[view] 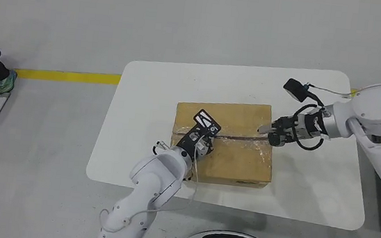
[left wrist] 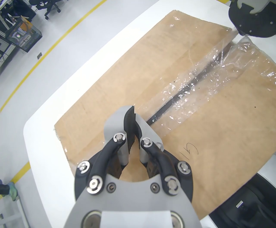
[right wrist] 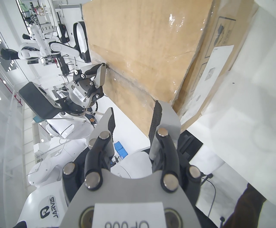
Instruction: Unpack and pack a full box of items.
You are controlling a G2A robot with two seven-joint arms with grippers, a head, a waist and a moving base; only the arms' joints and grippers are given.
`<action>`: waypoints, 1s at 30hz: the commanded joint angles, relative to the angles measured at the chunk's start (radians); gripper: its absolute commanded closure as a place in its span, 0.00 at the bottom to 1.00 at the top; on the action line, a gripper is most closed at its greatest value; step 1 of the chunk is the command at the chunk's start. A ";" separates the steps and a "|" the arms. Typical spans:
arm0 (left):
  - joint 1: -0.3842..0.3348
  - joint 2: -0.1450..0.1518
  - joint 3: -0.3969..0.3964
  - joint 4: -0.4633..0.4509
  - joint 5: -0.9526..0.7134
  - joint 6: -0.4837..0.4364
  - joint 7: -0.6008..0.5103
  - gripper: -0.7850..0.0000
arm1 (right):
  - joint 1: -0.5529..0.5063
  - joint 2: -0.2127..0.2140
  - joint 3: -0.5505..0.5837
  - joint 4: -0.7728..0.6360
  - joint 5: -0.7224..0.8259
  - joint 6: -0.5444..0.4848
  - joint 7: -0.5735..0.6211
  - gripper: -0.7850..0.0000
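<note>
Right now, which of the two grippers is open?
The right gripper, at the end of the box: its fingers stand apart, while those of the left gripper touch.

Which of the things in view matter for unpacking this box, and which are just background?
Job: cardboard box; clear tape over its seam; left gripper, shut at one seam end; right gripper, open at the other.
Just there: white table; yellow floor line; office chairs.
</note>
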 commanded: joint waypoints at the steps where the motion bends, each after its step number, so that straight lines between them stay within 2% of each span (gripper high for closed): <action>1: -0.002 -0.001 0.003 0.002 -0.002 0.000 0.001 1.00 | -0.008 0.006 0.018 -0.013 -0.004 -0.001 -0.008 0.56; 4: -0.007 -0.003 0.009 0.004 -0.003 -0.002 0.004 1.00 | -0.030 0.016 0.052 -0.046 -0.017 -0.011 -0.026 0.56; 7: -0.012 -0.005 0.013 0.002 -0.002 -0.003 0.007 1.00 | -0.064 0.027 0.090 -0.093 -0.035 -0.040 -0.058 0.63; 9: -0.012 -0.005 0.010 -0.007 -0.006 -0.001 0.009 0.77 | -0.092 0.034 0.114 -0.126 -0.047 -0.058 -0.089 0.82; 10: -0.011 -0.005 0.006 -0.013 -0.009 0.001 0.009 0.58 | -0.108 0.036 0.128 -0.143 -0.047 -0.075 -0.114 0.96; 11: -0.009 -0.005 0.002 -0.020 -0.010 0.002 0.008 0.27 | -0.127 0.038 0.144 -0.160 -0.046 -0.093 -0.146 1.00; 12: -0.006 -0.004 -0.004 -0.027 -0.012 0.003 0.007 0.00 | -0.149 0.041 0.157 -0.181 -0.050 -0.115 -0.171 1.00; 19: 0.027 0.003 -0.078 -0.099 -0.030 0.035 0.003 0.00 | -0.317 0.052 0.249 -0.322 -0.088 -0.217 -0.394 1.00; 22: 0.046 0.007 -0.121 -0.136 -0.027 0.065 0.003 0.00 | -0.386 0.056 0.282 -0.380 -0.123 -0.207 -0.464 1.00; 30: 0.104 0.020 -0.262 -0.237 0.047 0.167 0.033 0.00 | -0.393 0.056 0.283 -0.385 -0.116 -0.208 -0.466 1.00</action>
